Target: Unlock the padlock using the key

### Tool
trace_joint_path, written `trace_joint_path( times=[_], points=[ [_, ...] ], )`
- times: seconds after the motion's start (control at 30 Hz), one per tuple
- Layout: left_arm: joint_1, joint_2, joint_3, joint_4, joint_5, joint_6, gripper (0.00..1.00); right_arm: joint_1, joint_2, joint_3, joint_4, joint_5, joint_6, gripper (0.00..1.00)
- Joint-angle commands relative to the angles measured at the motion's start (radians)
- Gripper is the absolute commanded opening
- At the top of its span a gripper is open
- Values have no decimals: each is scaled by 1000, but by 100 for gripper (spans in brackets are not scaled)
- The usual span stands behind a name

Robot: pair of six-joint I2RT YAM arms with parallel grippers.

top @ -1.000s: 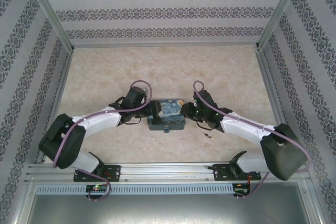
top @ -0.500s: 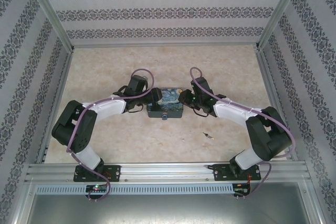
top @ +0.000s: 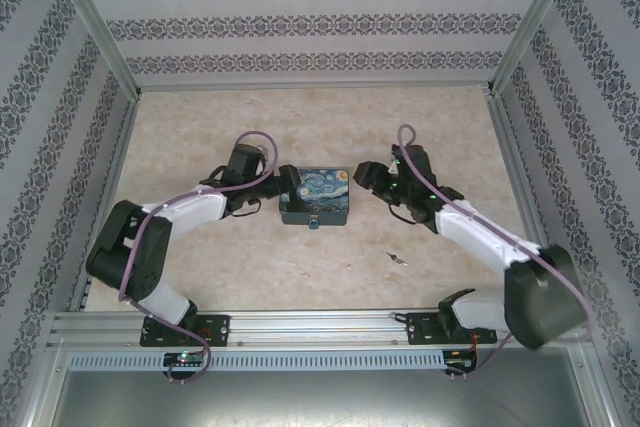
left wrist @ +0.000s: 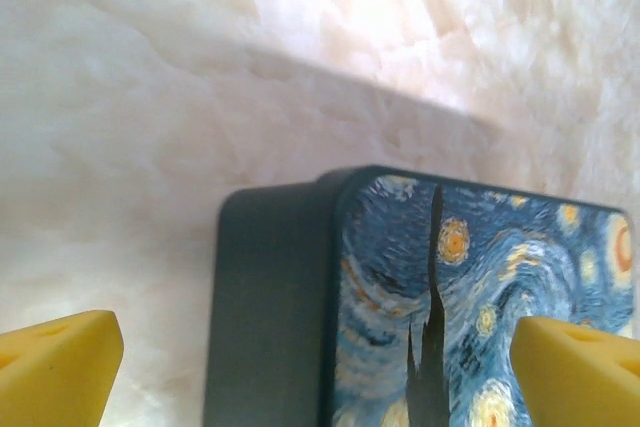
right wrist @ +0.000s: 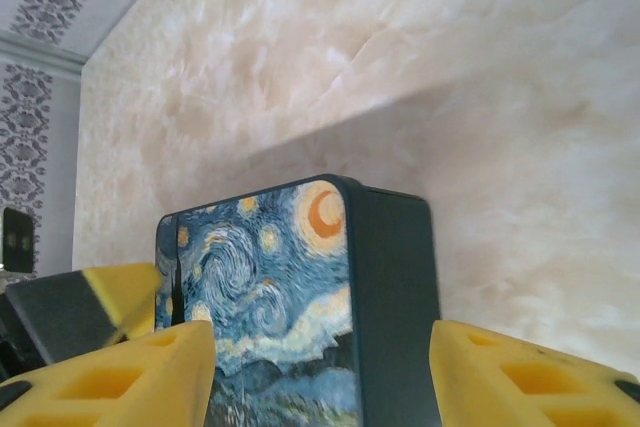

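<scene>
A case (top: pixel 315 202) lies mid-table (top: pixel 200 137) with the padlock (top: pixel 316 224) on its near side, the left pincer (top: pixel 284 190) just beside its left end, the right pincer (top: pixel 364 176) near its right end, and the key (top: pixel 398 259) apart, nearer and rightward.

Nothing legible in any view: no words, labels, brand marks or numbers. Painted case (top: pixel 315 205): swirling night-sky picture on the lid, no lettering to be made out. Wall covering (top: pixel 320 22): repeating ornamental bands, pattern only
</scene>
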State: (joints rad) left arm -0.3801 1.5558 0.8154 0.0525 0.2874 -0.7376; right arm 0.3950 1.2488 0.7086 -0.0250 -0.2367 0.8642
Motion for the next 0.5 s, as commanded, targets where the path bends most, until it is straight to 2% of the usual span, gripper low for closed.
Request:
trace_joint_path(
  times=[0.0, 0.2, 0.47],
  points=[
    [31, -125, -44, -15, 11, 11, 100, -26, -104, -87, -168, 0, -55, 60],
    [18, -272, -104, -107, 64, -43, 100, -42, -271, -233, -347, 58, -73, 61],
    [-118, -358, -131, -163, 48, -94, 100, -33, -281, -311, -384, 89, -89, 61]
  ],
)
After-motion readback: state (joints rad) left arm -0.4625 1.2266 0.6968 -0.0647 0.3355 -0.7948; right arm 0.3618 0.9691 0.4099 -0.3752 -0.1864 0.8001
